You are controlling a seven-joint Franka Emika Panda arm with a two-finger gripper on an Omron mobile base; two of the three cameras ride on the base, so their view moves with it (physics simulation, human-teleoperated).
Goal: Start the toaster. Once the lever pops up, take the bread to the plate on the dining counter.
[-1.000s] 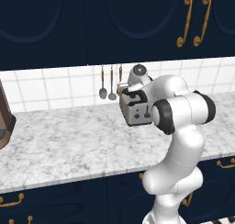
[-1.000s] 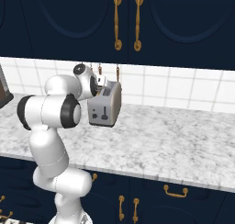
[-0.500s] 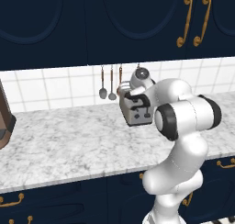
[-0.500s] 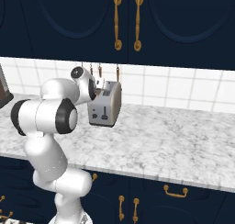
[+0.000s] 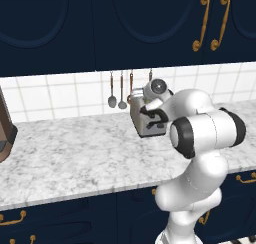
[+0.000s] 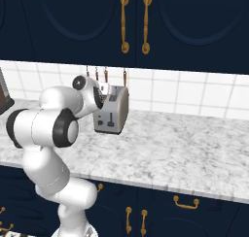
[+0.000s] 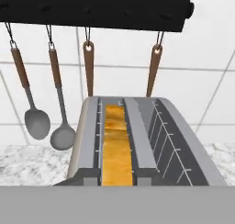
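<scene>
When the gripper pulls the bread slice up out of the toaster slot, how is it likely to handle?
The bread looks thin and sits edge-up in the toaster's left slot, so it is probably light. Its browned top edge suggests a fairly stiff, crumbly slice. The narrow slot walls may drag on it if it is lifted at a tilt.

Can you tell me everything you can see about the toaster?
The toaster is a small, boxy, silver-grey metal box standing upright on the marble counter, close to the white tiled wall. Its top has two long slots with thin wire guides inside. The bread, golden brown, sits down in the left slot as seen in the hand view; the other slot looks empty. The front face carries dark controls, among them a vertical slider. Spoons hang from a dark rail behind it.
</scene>
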